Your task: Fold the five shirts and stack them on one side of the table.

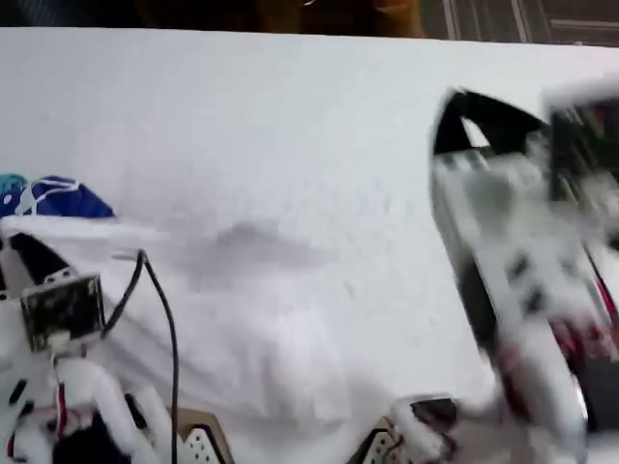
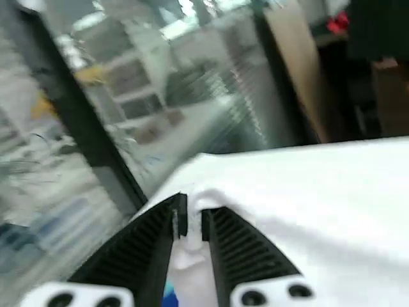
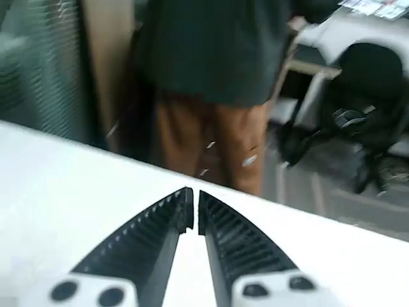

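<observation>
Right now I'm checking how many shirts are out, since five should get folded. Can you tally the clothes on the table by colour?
White shirt: 1
Blue shirt: 1
Teal cloth, just a corner at the edge, maybe another shirt: 1
Total: 3, of which 2 are clearly shirts.

Overhead above table (image 1: 290, 87), wrist cameras low, outward

A white table (image 1: 290, 106) stretches beneath the fixed overhead camera. Past its far edge, a black-framed glass partition (image 2: 80, 115) stands beside a tan board (image 2: 297, 70). Elsewhere in the room behind, a black office chair (image 3: 377, 83) sits on the floor.
</observation>
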